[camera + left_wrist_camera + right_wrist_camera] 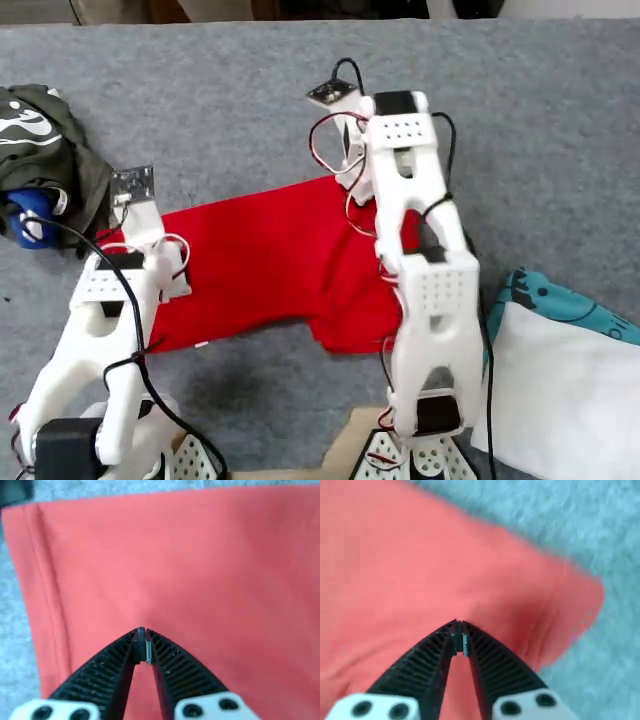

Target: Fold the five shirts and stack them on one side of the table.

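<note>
Red shirt (260,260) lies under 2 sets of jaws, each pressed together, apparently pinching nothing.

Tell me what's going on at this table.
Two robot arms are at a red shirt spread on the grey table. The left gripper sits shut with its tips at the fabric near a hemmed edge, and the right gripper sits shut at a corner. A white shirt lies over a teal shirt at one side; a dark green shirt is bunched at the other.
</note>
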{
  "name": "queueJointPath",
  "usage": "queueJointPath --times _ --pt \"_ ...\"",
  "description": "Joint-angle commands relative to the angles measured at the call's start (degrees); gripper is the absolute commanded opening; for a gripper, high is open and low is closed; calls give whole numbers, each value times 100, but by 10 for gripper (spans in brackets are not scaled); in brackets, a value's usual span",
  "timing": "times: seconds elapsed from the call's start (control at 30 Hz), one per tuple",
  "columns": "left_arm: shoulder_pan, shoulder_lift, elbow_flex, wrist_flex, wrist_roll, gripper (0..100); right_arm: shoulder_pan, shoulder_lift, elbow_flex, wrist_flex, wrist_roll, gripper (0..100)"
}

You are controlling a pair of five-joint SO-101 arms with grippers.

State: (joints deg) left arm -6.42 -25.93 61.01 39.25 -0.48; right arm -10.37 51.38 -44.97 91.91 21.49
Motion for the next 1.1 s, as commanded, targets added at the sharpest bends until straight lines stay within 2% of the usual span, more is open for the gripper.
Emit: queueJointPath --times 0.0,0.33,0.43,0.7,0.9,1.07 --pt "-176 -101 149 -510 18 20 127 927 -1499 -79 35 5" --pt "-220 -92 281 -853 26 20 92 2659 -5068 -70 44 5" --pt "-220 -92 290 -862 26 20 84 2545 -4963 9 44 5" --pt "-290 -92 167 -879 185 20 -40 1815 -5042 1055 53 5" --pt "-1029 -84 -378 -897 246 20 48 813 -4866 1064 44 5" --pt "-1565 418 -721 -1160 220 20 40 -382 -3451 1055 44 5"
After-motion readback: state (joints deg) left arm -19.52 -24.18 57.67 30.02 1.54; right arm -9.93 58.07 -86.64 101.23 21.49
